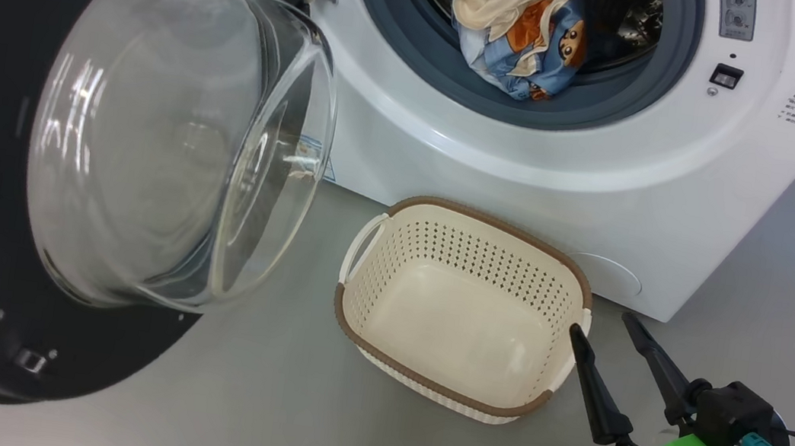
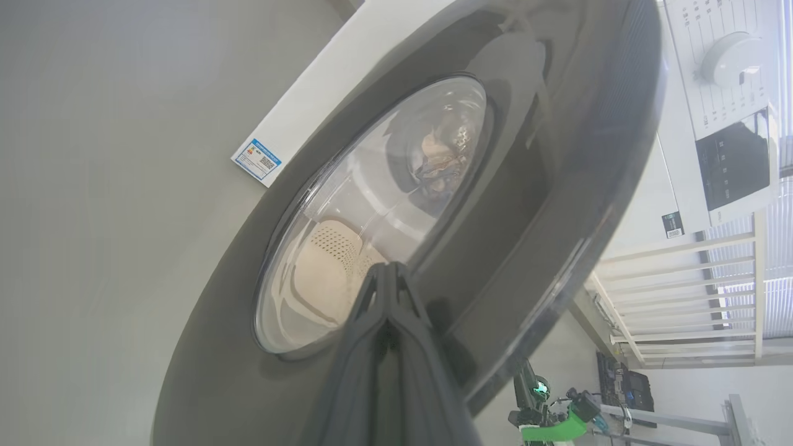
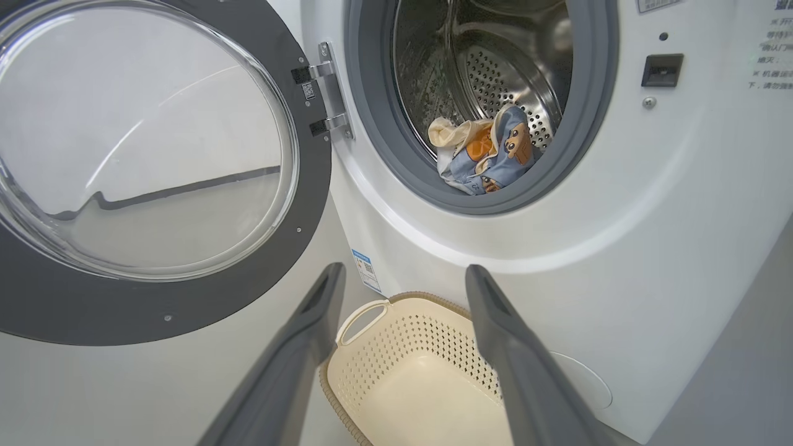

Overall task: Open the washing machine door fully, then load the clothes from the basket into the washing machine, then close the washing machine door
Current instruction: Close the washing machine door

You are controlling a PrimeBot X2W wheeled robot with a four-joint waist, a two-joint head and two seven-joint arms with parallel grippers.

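Both fingers of the left gripper (image 2: pixel 387 269) are pressed together with nothing between them. Their tips sit at the outer face of the washing machine door (image 1: pixel 124 141), where the glass meets the glossy black rim; whether they touch it I cannot tell. The door stands swung wide to the left of the washing machine (image 1: pixel 529 156). The clothes (image 1: pixel 522 36) lie inside the drum, but right at the front, bunched against the grey-blue gasket (image 1: pixel 427 58). The basket (image 1: pixel 485 257) sits empty on the floor (image 1: pixel 268 390) just in front of the washer, below the opening. The right gripper (image 1: pixel 600 325) hovers beside the basket's right end, fingers spread and holding nothing.

Loading looks done, so closing the door seems to be the step in hand. The main risk, as I judge it, is that the bulging glass bowl swings in and traps the fabric against the gasket, so the latch fails to catch. Closed tips on a slick, curved surface may also slide off mid-push and leave the door ajar. The right gripper, low in front of the machine, could be clipped by the door's lower edge.
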